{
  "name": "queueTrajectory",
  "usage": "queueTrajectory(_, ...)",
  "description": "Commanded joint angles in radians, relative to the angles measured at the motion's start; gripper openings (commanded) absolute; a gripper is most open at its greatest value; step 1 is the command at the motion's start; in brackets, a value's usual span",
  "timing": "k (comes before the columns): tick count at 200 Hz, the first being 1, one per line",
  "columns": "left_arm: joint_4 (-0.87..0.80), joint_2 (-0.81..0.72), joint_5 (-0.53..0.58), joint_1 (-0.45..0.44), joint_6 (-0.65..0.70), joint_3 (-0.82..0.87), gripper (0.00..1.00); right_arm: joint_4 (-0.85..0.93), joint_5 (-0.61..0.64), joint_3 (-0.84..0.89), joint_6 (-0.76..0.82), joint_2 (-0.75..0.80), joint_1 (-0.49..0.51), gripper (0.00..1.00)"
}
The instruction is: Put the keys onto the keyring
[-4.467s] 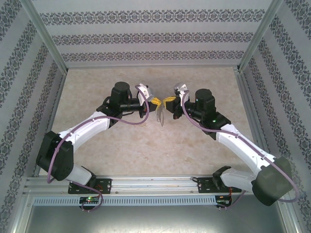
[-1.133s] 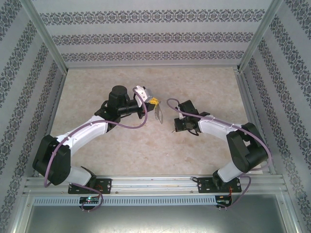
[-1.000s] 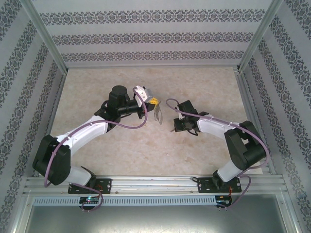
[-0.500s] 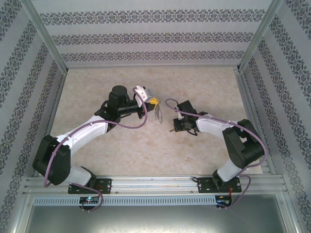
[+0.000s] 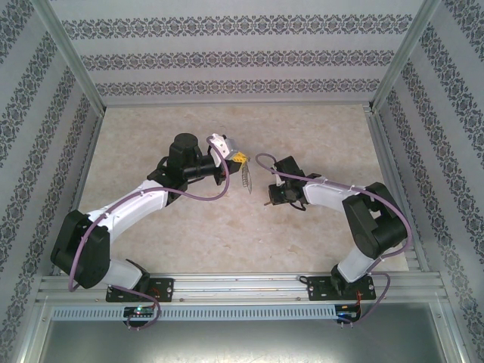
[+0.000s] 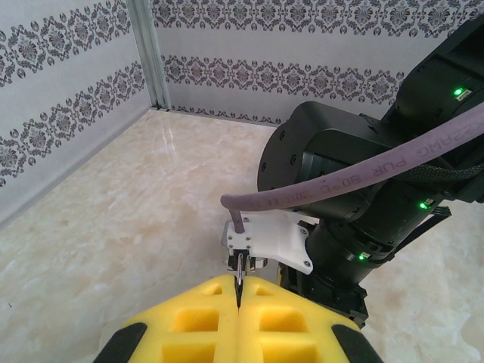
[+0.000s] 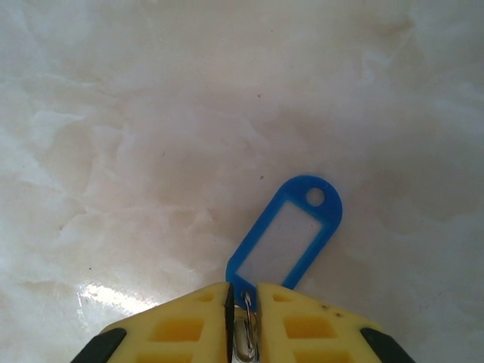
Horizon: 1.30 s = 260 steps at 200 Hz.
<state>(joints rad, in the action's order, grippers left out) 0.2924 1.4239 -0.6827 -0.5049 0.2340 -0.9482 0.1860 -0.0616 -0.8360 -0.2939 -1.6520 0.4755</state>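
So the keyring point(image 5: 246, 178) hung above the table point(image 5: 151, 136), and the keys point(image 7: 286, 242) lay on that table, just right of the keyring and a touch in front of it.

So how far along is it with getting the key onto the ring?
Nothing joined yet. The left gripper is shut on the grey keyring, which hangs from it. The right gripper straddles the key's small metal ring, its blue tag lying flat on the table; firm grip unclear. Still to do: lift the key and thread it on.
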Motion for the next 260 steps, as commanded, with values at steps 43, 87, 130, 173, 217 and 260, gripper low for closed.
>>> queueTrajectory(43, 0.039, -0.016, -0.003, -0.014, 0.027, -0.009, 0.00, -0.009, -0.007, -0.008, -0.011, -0.012, -0.002, 0.08)
queueTrajectory(87, 0.043, -0.015, -0.008, -0.012, 0.024, -0.008, 0.00, -0.012, -0.006, 0.006, -0.011, -0.012, -0.004, 0.11)
queueTrajectory(130, 0.047, -0.015, -0.008, -0.013, 0.018, -0.008, 0.00, -0.017, -0.010, 0.009, -0.010, -0.018, -0.008, 0.04)
queueTrajectory(173, 0.048, -0.016, -0.009, -0.012, 0.016, -0.008, 0.00, -0.020, -0.013, 0.014, -0.008, -0.026, -0.009, 0.10)
queueTrajectory(217, 0.053, -0.016, -0.009, -0.013, 0.014, -0.009, 0.00, -0.014, -0.010, 0.009, -0.007, -0.034, -0.009, 0.10)
queueTrajectory(260, 0.054, -0.017, -0.011, -0.013, 0.015, -0.005, 0.00, -0.003, -0.010, -0.001, -0.003, -0.046, -0.006, 0.10)
